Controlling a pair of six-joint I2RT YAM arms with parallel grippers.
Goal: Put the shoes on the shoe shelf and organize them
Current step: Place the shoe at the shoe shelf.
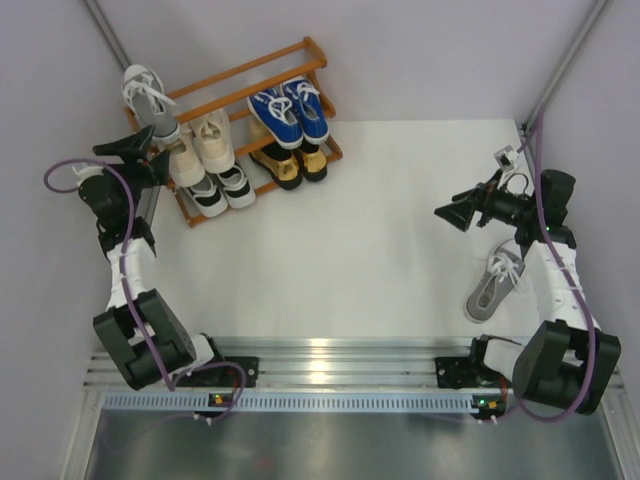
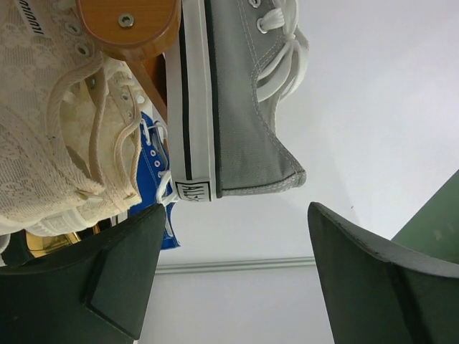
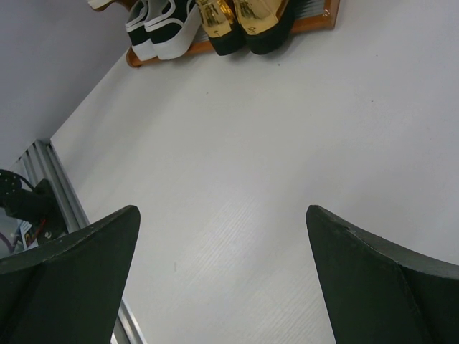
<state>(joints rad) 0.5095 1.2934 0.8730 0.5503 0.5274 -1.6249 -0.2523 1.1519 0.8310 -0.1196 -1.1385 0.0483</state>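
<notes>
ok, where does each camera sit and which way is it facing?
Top external: above and behind the bases, looking down at the white table; left arm and right arm show.
Left wrist: at the left end of the orange-brown slatted wooden rack, facing a grey canvas sneaker and beige lace-ups; own fingers show.
Right wrist: above the table, facing the rack's foot, shiny gold loafers, black-and-white sneakers; own fingers show.
Shared: gold loafers, in top external and right wrist.

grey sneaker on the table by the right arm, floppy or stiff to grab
The grey sneaker probably flexes: its upper looks like soft fabric, so the sides may cave under a pinch. Its loose white laces could snag or dangle. A push would likely slide it on the smooth table.
</notes>
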